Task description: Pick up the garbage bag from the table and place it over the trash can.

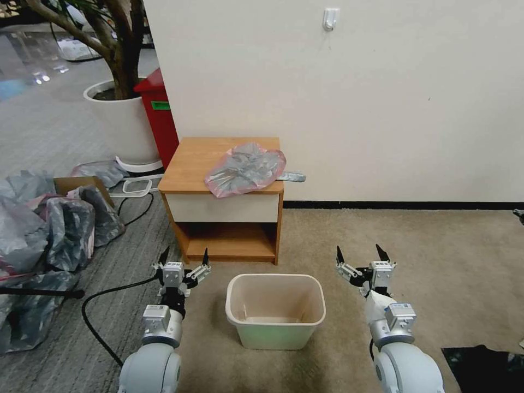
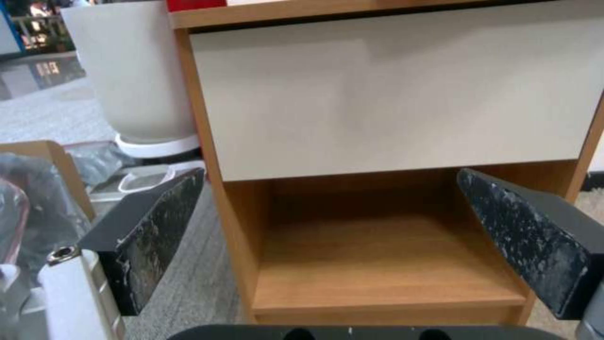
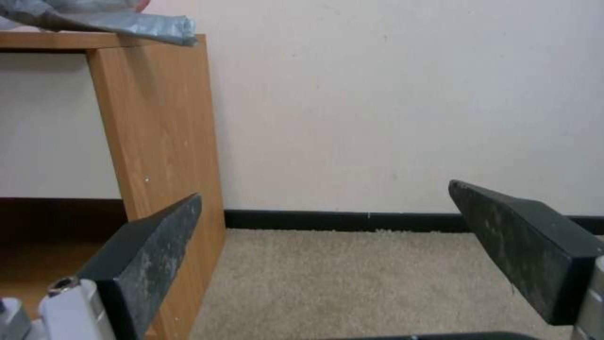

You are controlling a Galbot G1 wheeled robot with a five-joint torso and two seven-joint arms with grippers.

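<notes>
The garbage bag (image 1: 245, 168), crumpled grey plastic with a pink rim, lies on the right half of the table (image 1: 188, 162), one corner hanging over the right edge (image 3: 120, 21). The cream trash can (image 1: 275, 310) stands on the carpet in front of the table. My left gripper (image 1: 184, 258) is open, low, left of the can and facing the table's white drawer front (image 2: 403, 94). My right gripper (image 1: 360, 254) is open too, low, to the right of the can, with the table's side panel (image 3: 160, 127) off to its left. Both hold nothing.
Heaped grey bags (image 1: 49, 240) and a cardboard box lie on the floor at left, with a black cable (image 1: 103, 305) running past the left arm. A white planter (image 1: 123, 123) and a red bin (image 1: 161, 120) stand behind the table. The wall (image 1: 382, 98) is close behind.
</notes>
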